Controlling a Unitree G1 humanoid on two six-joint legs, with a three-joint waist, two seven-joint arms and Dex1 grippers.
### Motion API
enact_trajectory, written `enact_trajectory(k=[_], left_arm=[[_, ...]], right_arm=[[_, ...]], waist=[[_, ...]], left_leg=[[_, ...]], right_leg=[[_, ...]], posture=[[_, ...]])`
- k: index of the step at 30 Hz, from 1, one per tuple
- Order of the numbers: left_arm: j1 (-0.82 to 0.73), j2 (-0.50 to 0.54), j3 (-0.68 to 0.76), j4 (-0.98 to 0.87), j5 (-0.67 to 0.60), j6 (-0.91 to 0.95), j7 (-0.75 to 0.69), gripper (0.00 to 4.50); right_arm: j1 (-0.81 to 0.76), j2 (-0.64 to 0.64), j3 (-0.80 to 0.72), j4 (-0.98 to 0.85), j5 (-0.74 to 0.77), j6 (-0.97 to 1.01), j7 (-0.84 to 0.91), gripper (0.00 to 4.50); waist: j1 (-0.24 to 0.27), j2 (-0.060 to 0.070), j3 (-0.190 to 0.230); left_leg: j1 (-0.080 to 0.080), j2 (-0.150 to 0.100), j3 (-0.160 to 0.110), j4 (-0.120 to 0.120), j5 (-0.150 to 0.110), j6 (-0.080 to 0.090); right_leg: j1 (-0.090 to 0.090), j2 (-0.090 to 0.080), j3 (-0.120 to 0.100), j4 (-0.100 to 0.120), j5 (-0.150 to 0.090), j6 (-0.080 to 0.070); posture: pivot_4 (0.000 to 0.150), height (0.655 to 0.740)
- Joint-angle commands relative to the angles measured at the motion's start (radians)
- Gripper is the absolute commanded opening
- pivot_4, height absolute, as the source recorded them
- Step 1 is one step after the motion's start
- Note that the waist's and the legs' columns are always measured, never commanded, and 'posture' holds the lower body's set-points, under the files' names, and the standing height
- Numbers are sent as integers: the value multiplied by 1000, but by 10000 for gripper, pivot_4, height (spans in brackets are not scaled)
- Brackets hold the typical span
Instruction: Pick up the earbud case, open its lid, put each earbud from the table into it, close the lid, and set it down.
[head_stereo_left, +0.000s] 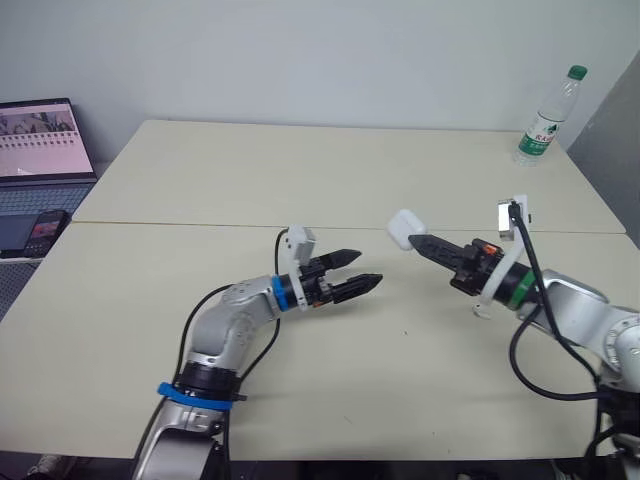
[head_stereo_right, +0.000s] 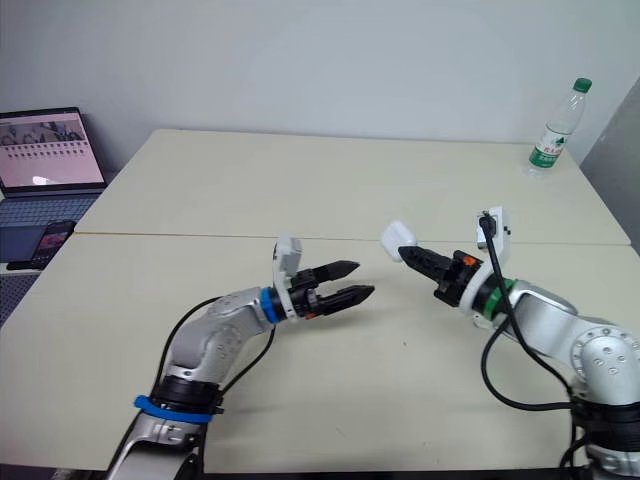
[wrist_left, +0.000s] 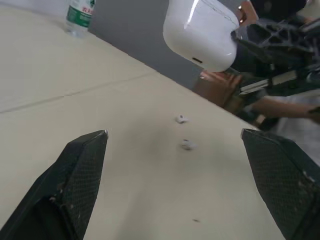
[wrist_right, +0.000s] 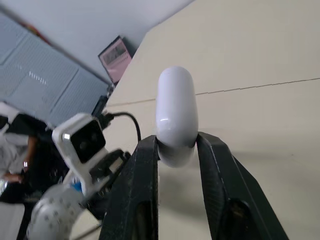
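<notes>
My right gripper (head_stereo_left: 412, 238) is shut on the white earbud case (head_stereo_left: 403, 228), holding it by its lower end a little above the table's middle. The case (wrist_right: 176, 112) stands out between the two black fingers (wrist_right: 142, 170) with its lid closed. My left gripper (head_stereo_left: 368, 268) is open and empty, just left of the case, with its fingertips pointing toward it. In the left wrist view the case (wrist_left: 200, 32) hangs ahead of the spread fingers (wrist_left: 82, 165). Two small white earbuds (wrist_left: 181, 119) (wrist_left: 187, 145) lie on the table beyond them.
A plastic water bottle (head_stereo_left: 548, 118) stands at the table's far right corner. An open laptop (head_stereo_left: 40, 150) and a phone (head_stereo_left: 40, 230) sit on a side surface to the left. A seam (head_stereo_left: 200, 225) crosses the cream table (head_stereo_left: 300, 170).
</notes>
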Motion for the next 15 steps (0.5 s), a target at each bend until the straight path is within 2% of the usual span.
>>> enact_trajectory(k=[1,7,15], left_arm=[[-39,55,48,-58,-179,182,-98,44927],[-81,131,11,-49,-248,319,-218,44927],[-138,158,-83,28,-158,286,-333,44927]], right_arm=[[13,-67,-24,-33,-61,62,212,7389],[4,-136,6,-32,-219,104,492,7389],[-41,-158,61,-41,-344,138,720,7389]], waist=[[0,0,0],[1,0,0],[1,0,0]], left_leg=[[0,0,0,0,0,0],[0,-1,0,1,0,0],[0,-1,0,1,0,0]], right_leg=[[0,0,0,0,0,0],[0,0,0,0,0,0],[0,0,0,0,0,0]], posture=[[1500,7362],[1500,7362],[1500,7362]])
